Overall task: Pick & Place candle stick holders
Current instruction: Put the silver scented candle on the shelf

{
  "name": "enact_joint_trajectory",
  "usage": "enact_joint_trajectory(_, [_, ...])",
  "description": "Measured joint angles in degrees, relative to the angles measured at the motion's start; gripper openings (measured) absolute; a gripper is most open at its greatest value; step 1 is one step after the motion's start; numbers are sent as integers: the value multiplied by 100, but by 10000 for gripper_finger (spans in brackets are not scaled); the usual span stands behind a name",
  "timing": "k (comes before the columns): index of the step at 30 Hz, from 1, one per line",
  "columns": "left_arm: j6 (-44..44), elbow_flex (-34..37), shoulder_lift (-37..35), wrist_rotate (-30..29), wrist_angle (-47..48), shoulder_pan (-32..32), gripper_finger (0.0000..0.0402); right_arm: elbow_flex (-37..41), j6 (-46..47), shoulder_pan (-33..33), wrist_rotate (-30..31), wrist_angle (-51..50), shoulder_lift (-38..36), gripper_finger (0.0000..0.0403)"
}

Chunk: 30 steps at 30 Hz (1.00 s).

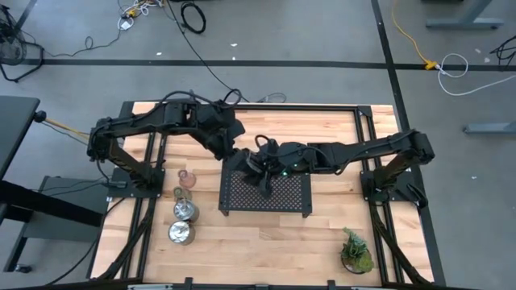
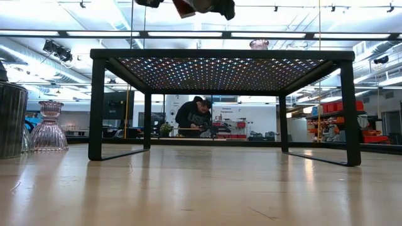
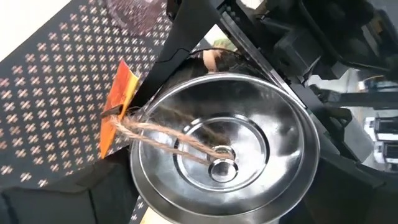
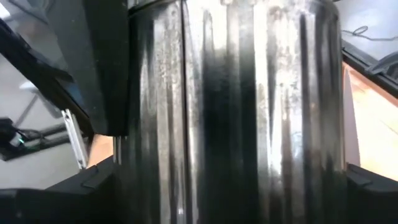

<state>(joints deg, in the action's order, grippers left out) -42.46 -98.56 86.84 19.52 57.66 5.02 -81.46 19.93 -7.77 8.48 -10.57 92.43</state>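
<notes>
Held holder: a silver holder (image 3: 217, 146) is up in the air over the far-left part of the tray (image 1: 290, 203), where the two arms meet. It does not rest on the tray.
Its axis: the open mouth faces the left wrist camera. The ribbed side wall fills the right wrist view, so the axis appears to run toward the left arm and across the right arm's grip.
Tag: an orange label (image 3: 118, 102) hangs on twine from the bowl, on the tray side.
Right tool (image 1: 263, 166): closed around the holder's ribbed side, with a dark finger at each flank. I judge it carries the weight.
Left tool (image 1: 235, 151): just beside the holder's mouth. It is open, but I cannot tell whether it touches the rim.
Nearer arm: both are at the holder, and the right has the surer hold.
Key relation: the tray's bare top lies straight below the holder, so setting it down calls for lowering it mouth-up.
Cup on tray (image 2: 259, 44): a glass cup stands at the far side, well apart.
Left of tray, on the worktop (image 1: 266, 251): a pink cup (image 1: 187, 177), a near silver holder (image 1: 181, 234) and a mid silver holder (image 1: 185, 211), all untouched.
Risk: the twine could snag between the tools.
</notes>
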Motion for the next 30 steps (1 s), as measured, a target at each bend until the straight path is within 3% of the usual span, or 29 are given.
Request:
enact_joint_trajectory(6, [122, 11, -165, 101, -181, 141, 383, -12, 145, 4, -41, -2, -211, 343])
enact_joint_trajectory(16, [556, 21, -540, -7, -86, 447, 361, -19, 60, -127, 223, -750, -1301, 343])
enact_joint_trajectory(24, [1479, 26, -883, -460, -103, 655, 361, -30, 496, -1104, 1773, -1401, -1936, 343])
enact_joint_trajectory(30, [1537, 21, -1095, -705, -189, 677, 361, -39, 1030, -2167, 3946, -1447, -1814, 343])
